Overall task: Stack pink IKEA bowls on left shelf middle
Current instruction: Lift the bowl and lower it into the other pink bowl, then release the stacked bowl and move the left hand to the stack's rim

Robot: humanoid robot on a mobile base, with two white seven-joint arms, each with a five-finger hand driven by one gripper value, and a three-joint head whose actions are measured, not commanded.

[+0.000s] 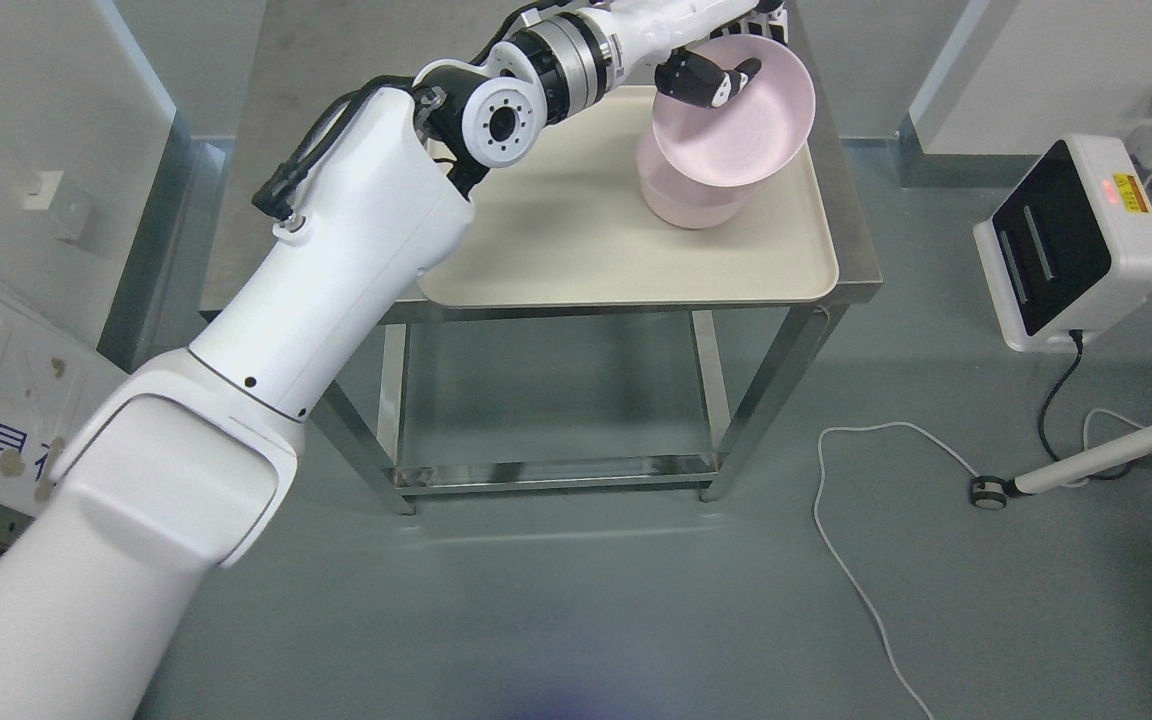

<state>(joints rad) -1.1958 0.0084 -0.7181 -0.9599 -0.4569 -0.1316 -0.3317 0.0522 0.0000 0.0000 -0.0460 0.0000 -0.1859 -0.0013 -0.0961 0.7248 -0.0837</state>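
My left arm reaches from the lower left up across the picture to the top. Its hand (726, 55) is shut on the rim of a pink bowl (746, 130), thumb inside the bowl, other fingers behind the rim. The held bowl is tilted with its opening toward me and hangs just above a second pink bowl (686, 205), which stands upright on a cream tray (576, 250). The tray lies on a steel table (851, 250). The held bowl hides part of the lower one.
A white and black device (1076, 245) with a red light sits on the floor at right, cables (866, 570) trailing across the grey floor. A white wheeled pole (1086, 465) lies at lower right. White panels stand at left. The table has a lower crossbar (556, 470).
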